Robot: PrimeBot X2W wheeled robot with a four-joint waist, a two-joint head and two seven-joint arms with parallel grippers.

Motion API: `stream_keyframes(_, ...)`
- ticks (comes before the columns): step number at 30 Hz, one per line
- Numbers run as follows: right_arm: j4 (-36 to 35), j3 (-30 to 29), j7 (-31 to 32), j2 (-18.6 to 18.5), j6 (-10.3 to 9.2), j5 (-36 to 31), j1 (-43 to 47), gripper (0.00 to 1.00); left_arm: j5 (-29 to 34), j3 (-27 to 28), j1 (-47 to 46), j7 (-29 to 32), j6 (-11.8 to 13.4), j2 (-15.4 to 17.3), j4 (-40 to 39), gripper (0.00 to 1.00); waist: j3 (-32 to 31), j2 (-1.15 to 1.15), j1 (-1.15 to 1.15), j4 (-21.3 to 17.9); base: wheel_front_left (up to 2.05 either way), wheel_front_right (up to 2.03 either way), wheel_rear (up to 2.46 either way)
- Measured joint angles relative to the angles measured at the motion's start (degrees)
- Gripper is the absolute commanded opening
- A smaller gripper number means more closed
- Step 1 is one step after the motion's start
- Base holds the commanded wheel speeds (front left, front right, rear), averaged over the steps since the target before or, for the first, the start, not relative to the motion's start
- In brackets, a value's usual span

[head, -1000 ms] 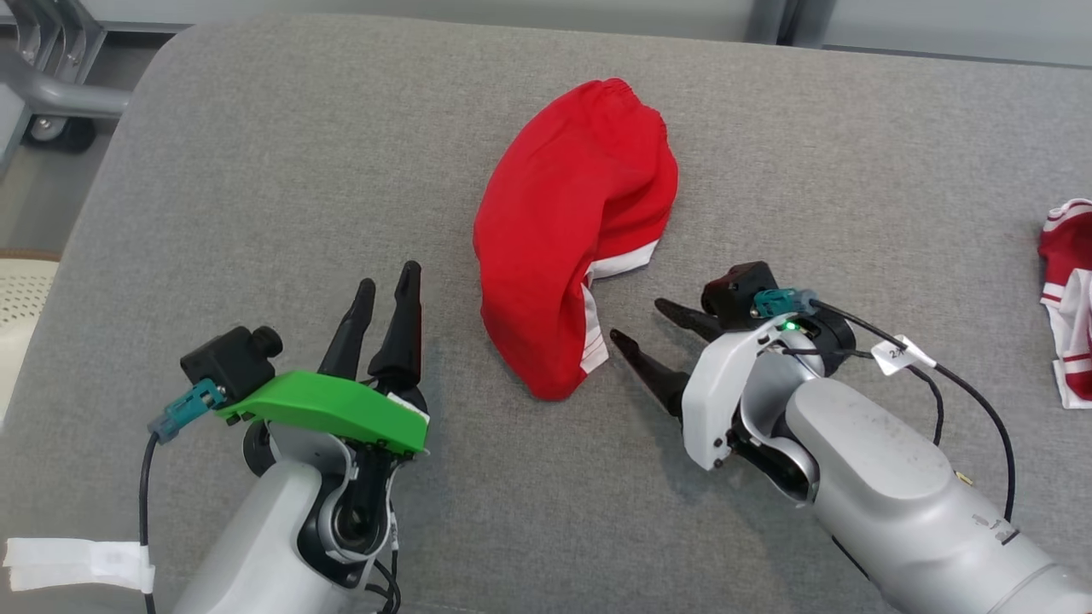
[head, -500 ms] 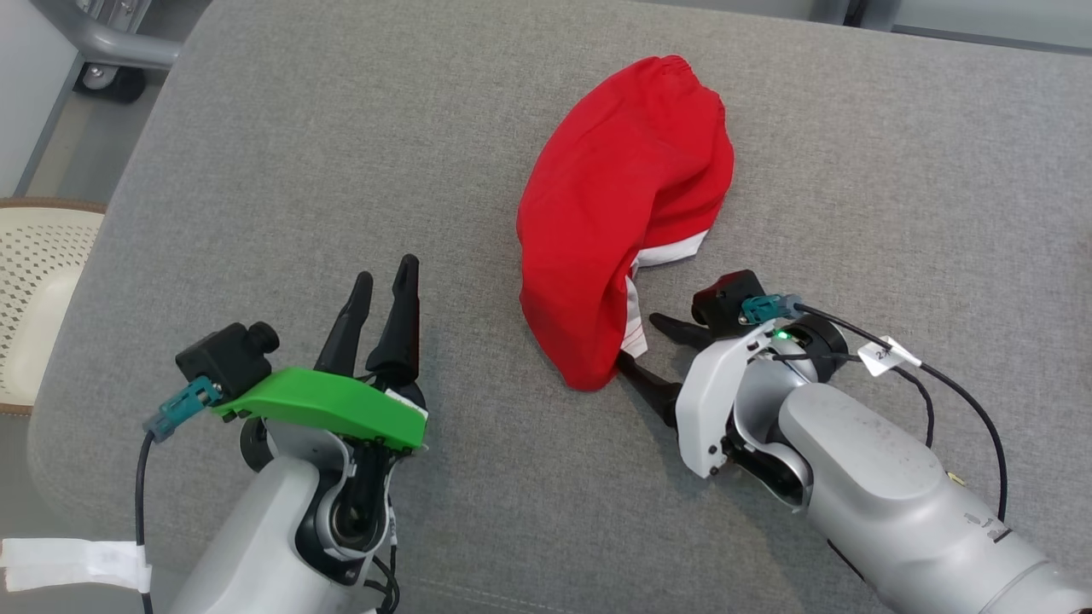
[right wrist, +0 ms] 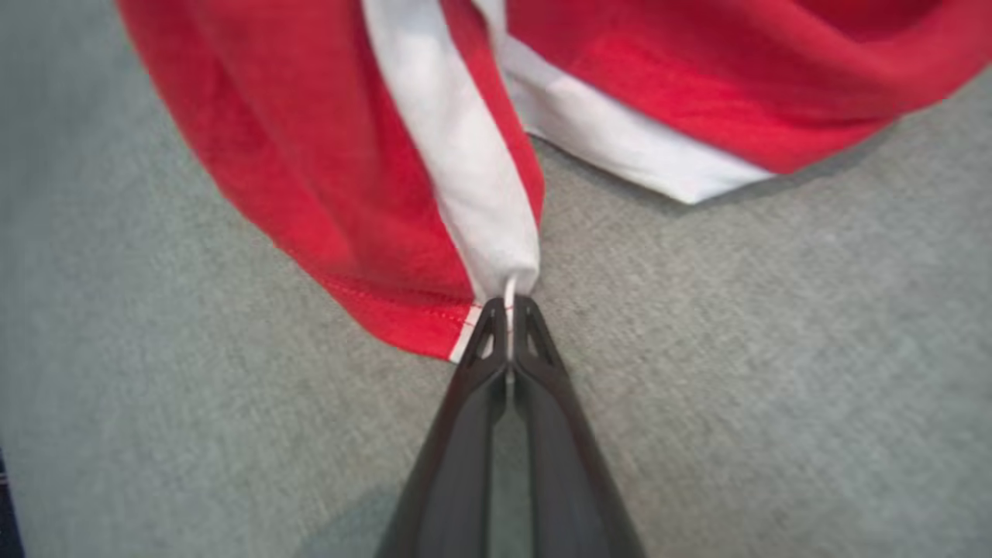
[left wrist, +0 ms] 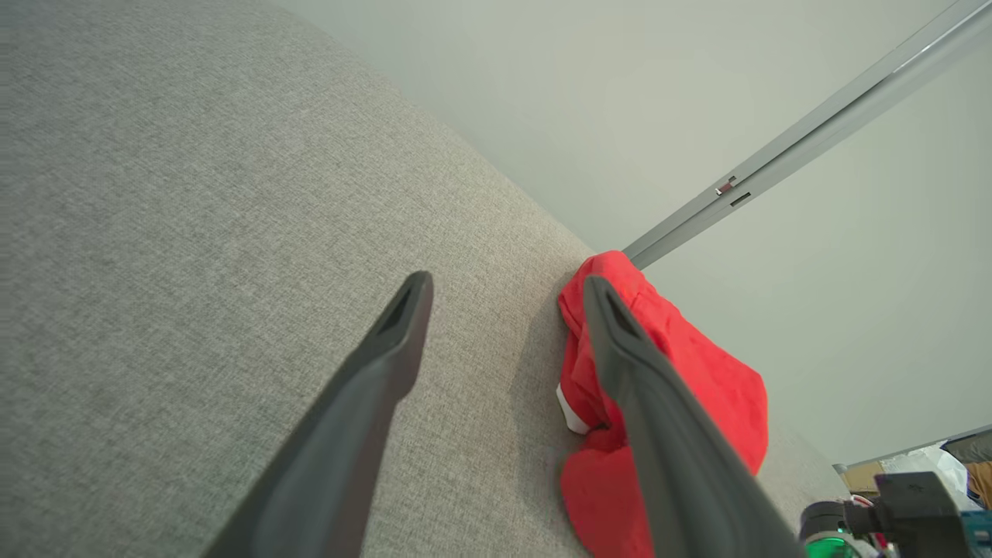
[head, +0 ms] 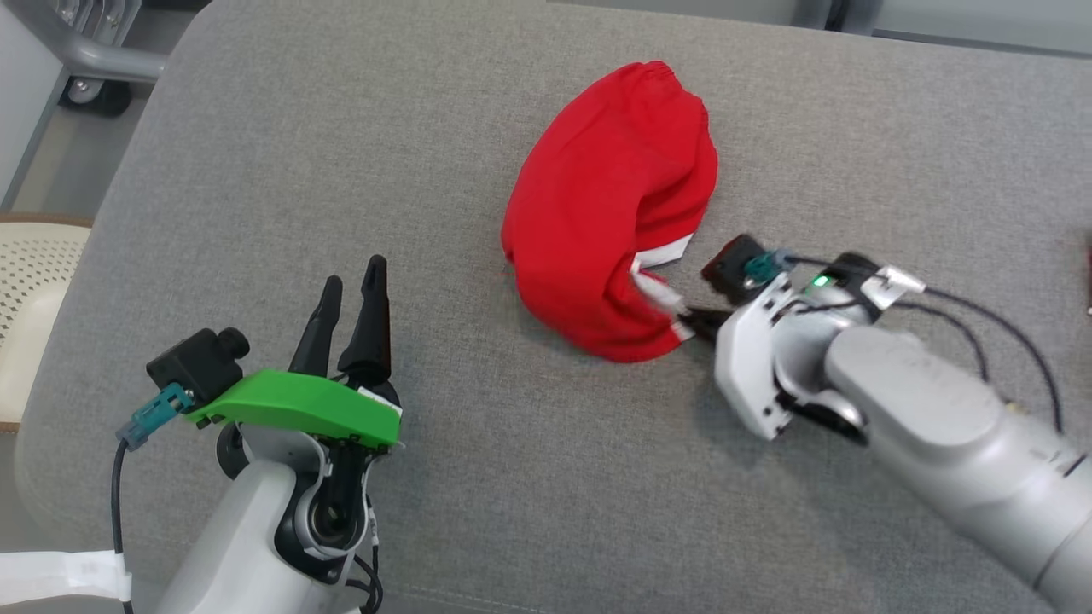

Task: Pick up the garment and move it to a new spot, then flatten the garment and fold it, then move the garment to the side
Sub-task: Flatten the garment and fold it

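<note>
The garment is a crumpled red piece with white trim, lying on the grey cushion near its middle. My right gripper is at the garment's lower right corner, shut on the white-trimmed hem. The right wrist view shows the fingertips pinching that white edge of the garment, my right gripper closed tight. At the lower left my left gripper stands open over bare cushion, well apart from the cloth. In the left wrist view the garment lies beyond the open left gripper.
A metal frame with a caster wheel stands off the cushion's far left corner. A cream perforated seat sits at the left edge. Bare grey cushion surrounds the garment on all sides.
My right gripper has gone from open beside the garment to shut on its lower hem corner. The head camera shifted. The left gripper stayed open in place.
</note>
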Motion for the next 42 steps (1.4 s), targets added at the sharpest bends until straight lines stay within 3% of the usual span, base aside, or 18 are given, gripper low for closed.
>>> stream_keyframes(5,-2.01,2.64,7.45,-9.60,-0.03,-1.02,-8.19,0.00,0.00,0.51,1.13,-0.01,-0.11,-0.09,0.81,1.00,-2.00,0.00,0.00,-1.15,0.00,0.00,0.00)
stream_keyframes(10,-6.01,4.64,12.48,-14.81,-0.02,-2.85,-19.64,0.00,0.00,1.03,2.57,-0.01,-0.18,-0.18,1.62,1.00,-4.62,0.00,0.00,-2.57,0.00,0.00,0.00)
stream_keyframes(16,-10.69,5.25,13.26,-18.23,-0.02,-5.72,-33.56,0.00,0.08,1.08,3.57,-0.01,-0.18,-0.26,1.88,1.00,-7.82,0.00,0.00,-4.45,0.00,0.00,0.00)
stream_keyframes(22,-17.08,10.65,13.41,-17.72,-0.01,-4.31,-36.56,0.00,0.54,2.69,5.74,-0.01,-0.18,0.13,0.91,1.00,-9.96,0.00,0.00,-6.56,0.00,0.00,0.00)
stream_keyframes(27,-25.24,17.79,12.24,-18.08,0.00,0.32,-29.07,0.00,0.69,3.23,8.53,-0.01,-0.15,0.81,0.33,1.00,-10.81,0.00,0.00,-9.46,0.00,0.00,0.00)
stream_keyframes(35,-35.51,17.02,11.03,-19.80,0.00,8.56,-11.54,0.00,2.81,3.91,9.53,-0.02,-0.07,3.60,-1.91,1.00,-11.20,0.00,0.00,-14.48,0.00,0.00,0.00)
stream_keyframes(40,-36.98,16.72,11.32,-21.95,-0.04,12.11,0.24,0.00,5.11,2.71,8.71,0.47,-0.02,5.02,-4.86,1.00,-11.15,0.00,0.00,-18.09,0.00,0.00,0.00)
stream_keyframes(42,-36.66,16.56,11.38,-23.32,-1.07,12.12,3.46,0.00,6.70,1.14,6.98,1.66,0.00,5.43,-6.12,1.00,-10.98,0.00,0.00,-19.57,0.00,0.00,0.00)
